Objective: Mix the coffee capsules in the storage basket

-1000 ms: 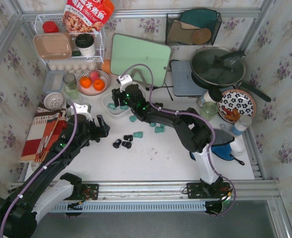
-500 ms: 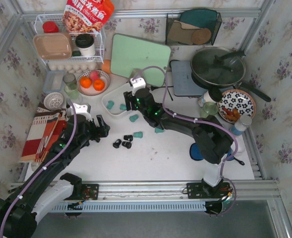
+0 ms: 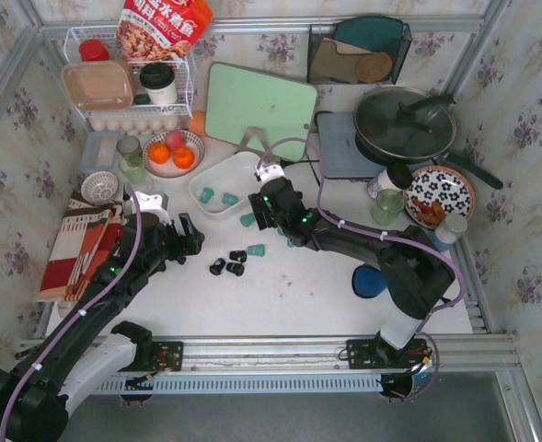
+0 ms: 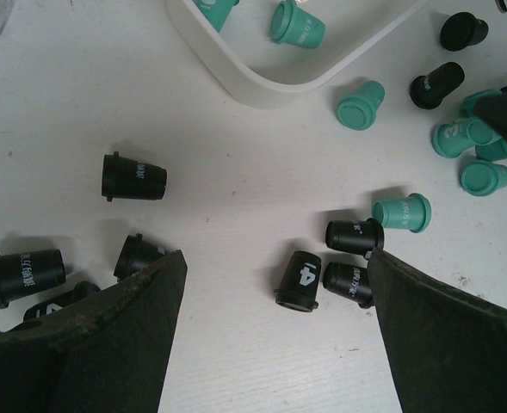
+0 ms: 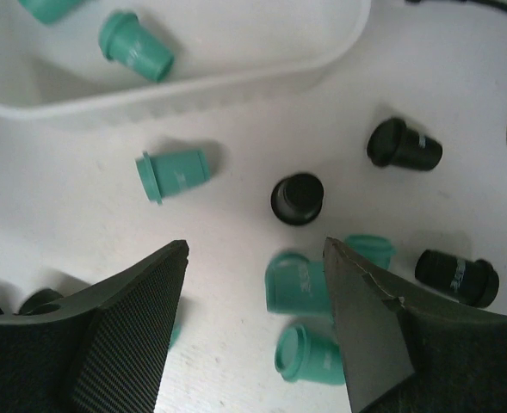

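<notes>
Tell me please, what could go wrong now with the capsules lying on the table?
1. The open right end effector hovers over closely packed teal capsules; closing may catch two or knock one away.
2. These lie on their sides beside the storage basket and could roll if nudged.

The storage basket (image 5: 193, 82) is smooth white plastic with a soft sheen, its wall slightly translucent. The coffee capsules (image 5: 174, 175) are moulded plastic: the teal ones are satin, and the black capsules (image 4: 134, 177) are semi-gloss with white printed lettering. The table (image 4: 236, 172) looks matt white and faintly grained. The right gripper (image 5: 255, 249) has fingers (image 5: 124, 344) with a woven, carbon-like texture. The left gripper (image 4: 277, 258) looks dull black and rough-edged. Along the bottom of the top view, the rail (image 3: 271, 350) is pale brushed metal.
</notes>
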